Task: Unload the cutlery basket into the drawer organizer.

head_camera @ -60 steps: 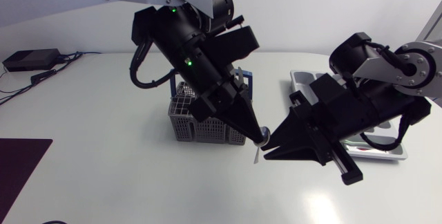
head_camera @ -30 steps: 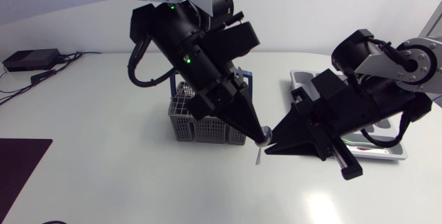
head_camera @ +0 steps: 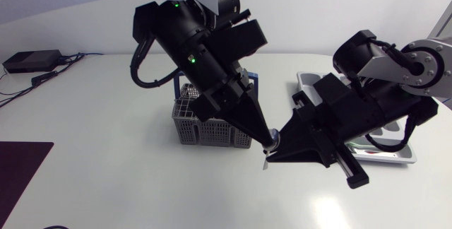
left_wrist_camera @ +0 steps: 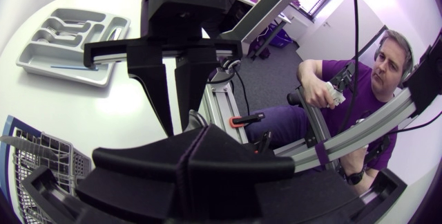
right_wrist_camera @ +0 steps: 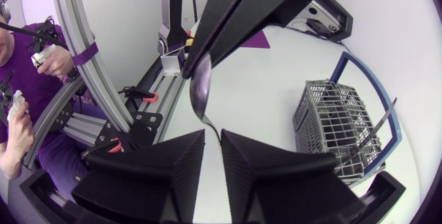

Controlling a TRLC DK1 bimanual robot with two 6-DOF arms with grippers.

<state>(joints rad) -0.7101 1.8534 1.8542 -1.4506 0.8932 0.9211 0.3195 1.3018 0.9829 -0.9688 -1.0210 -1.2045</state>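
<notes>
Two arms meet over the middle of the table (head_camera: 106, 165), with the drawer organizer (head_camera: 306, 80) at the right under the right arm (head_camera: 395, 66) and the cutlery basket (head_camera: 194, 124) just left of centre under the left arm (head_camera: 187, 42). The left gripper (head_camera: 266, 137) is clenched on the bowl of a spoon (right_wrist_camera: 199, 89), held above the table, near and right of the basket. The right gripper (head_camera: 277, 146) has its fingers slightly parted around the hanging handle, not visibly pinching it.

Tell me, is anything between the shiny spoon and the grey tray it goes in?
Nothing visible lies on the white table between the shiny metal spoon and the grey plastic organizer tray. Only the right arm's black gripper hangs there, open around the spoon's handle.
</notes>
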